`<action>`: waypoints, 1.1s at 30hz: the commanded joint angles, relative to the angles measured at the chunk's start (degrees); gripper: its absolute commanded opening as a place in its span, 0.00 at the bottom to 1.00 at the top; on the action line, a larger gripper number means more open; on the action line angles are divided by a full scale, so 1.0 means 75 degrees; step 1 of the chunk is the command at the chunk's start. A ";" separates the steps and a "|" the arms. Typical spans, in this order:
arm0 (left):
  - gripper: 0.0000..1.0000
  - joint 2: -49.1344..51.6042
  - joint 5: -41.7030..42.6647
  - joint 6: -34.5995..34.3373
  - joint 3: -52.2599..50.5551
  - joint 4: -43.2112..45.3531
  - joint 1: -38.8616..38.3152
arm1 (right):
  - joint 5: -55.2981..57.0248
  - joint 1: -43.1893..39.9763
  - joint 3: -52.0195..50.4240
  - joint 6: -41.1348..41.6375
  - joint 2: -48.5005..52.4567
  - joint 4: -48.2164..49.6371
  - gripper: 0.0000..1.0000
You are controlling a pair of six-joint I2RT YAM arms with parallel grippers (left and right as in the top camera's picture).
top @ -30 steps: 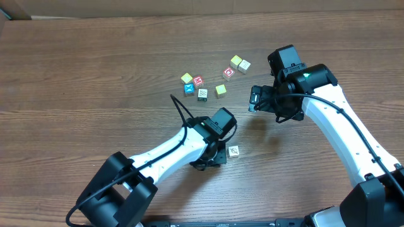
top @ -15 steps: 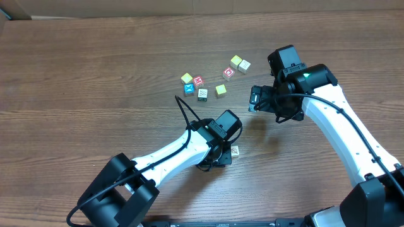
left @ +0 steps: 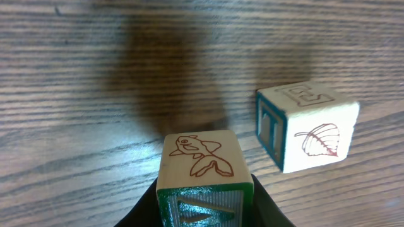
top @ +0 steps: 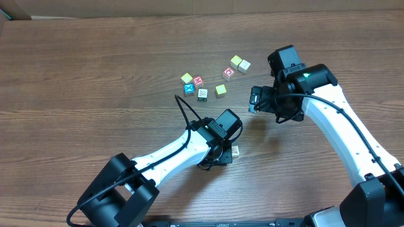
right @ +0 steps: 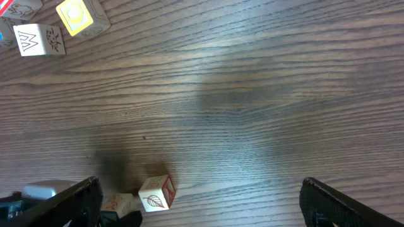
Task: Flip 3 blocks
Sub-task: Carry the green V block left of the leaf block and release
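In the left wrist view my left gripper (left: pixel 205 192) is shut on a block (left: pixel 201 157) just above the table. Its cream top carries a red-brown fish drawing and a teal face points at the camera. A second block (left: pixel 307 126), cream with a leaf drawing, a letter E and a teal-edged side, rests on the wood to its right, apart from it. Overhead, the left gripper (top: pixel 221 154) hides the held block, and the leaf block (top: pixel 235 151) peeks out beside it. My right gripper (top: pixel 255 99) hovers open and empty, further back and to the right.
Several loose cubes lie in a cluster at the back: yellow-topped ones (top: pixel 187 78) (top: pixel 235 61), red-faced ones (top: pixel 197 81) (top: pixel 228 72), a blue one (top: pixel 189 89) and a cream one (top: pixel 202 94). The wooden table (top: pixel 76 75) stretches bare to the left.
My left gripper has shifted a little to the right, closer to the leaf block, still holding its block. The right arm has not moved.
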 commanded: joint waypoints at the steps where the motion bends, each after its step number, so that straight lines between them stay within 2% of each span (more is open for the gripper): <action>1: 0.21 0.0009 -0.0134 -0.0187 -0.0041 0.0125 -0.0017 | -0.0050 -0.0015 -0.0029 -0.0029 -0.0201 -0.0003 1.00; 18: 0.21 0.0009 -0.0111 -0.0525 -0.0519 0.0565 -0.0015 | -0.0047 -0.0015 -0.0029 -0.0032 -0.0201 -0.0035 1.00; 23: 0.27 0.0009 -0.0114 -0.0519 -0.0519 0.0682 -0.0015 | -0.0047 -0.0015 -0.0029 -0.0032 -0.0201 -0.0038 1.00; 33: 0.32 0.0009 -0.0134 -0.0519 -0.0519 0.0743 -0.0015 | -0.0047 -0.0015 -0.0029 -0.0032 -0.0201 -0.0041 1.00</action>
